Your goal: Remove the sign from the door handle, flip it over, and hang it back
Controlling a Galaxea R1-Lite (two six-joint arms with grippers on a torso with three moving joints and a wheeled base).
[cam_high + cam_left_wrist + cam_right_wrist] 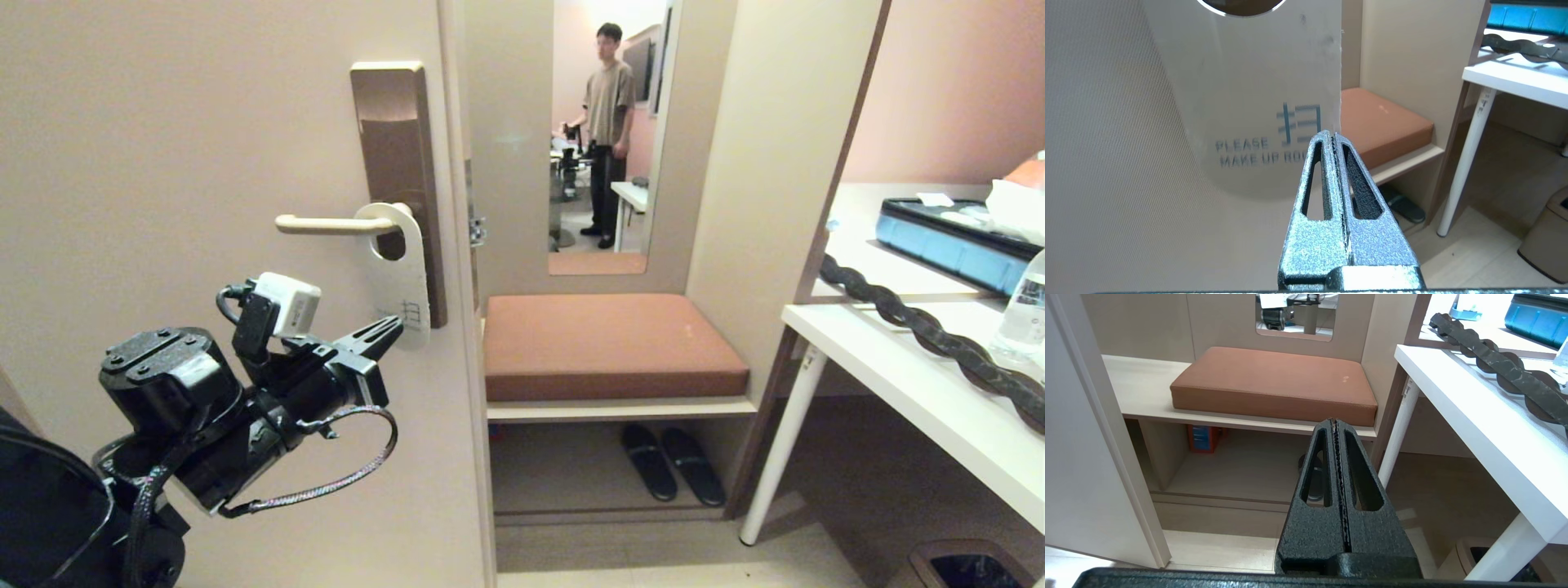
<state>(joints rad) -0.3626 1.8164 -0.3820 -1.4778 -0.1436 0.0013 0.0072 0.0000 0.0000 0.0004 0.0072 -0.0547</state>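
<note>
Both of your hands have their fingers pressed flat together, with nothing between them. Your left hand (392, 328) is raised in front of the door (163, 163), its closed tips at the lower edge of the sign (402, 278); from the head view you cannot tell whether the tips touch the card or only sit just in front of it. In the left wrist view that same hand (1332, 136) points at the sign's (1249, 102) lower corner nearest the door's edge, close beside the grey character and the words "PLEASE MAKE UP" printed there.

You can see the sign hanging by its oval hole on the door handle (331, 223), white side facing out, close to where the lever curves into the lock plate (400, 163). It hangs upright against the plate, its rounded lower end reaching down near the plate's bottom.

Your right hand (1336, 424) shows only in its own wrist view, held low and well apart from the door, pointing toward the brown cushion (1274, 381) on the shelf, with the white table (1474, 416) off to one side.

Beyond the door's edge, a mirror (604, 139) shows a person (608, 131) standing in the room, and a pair of dark slippers (673, 461) lies under the cushion's shelf.
</note>
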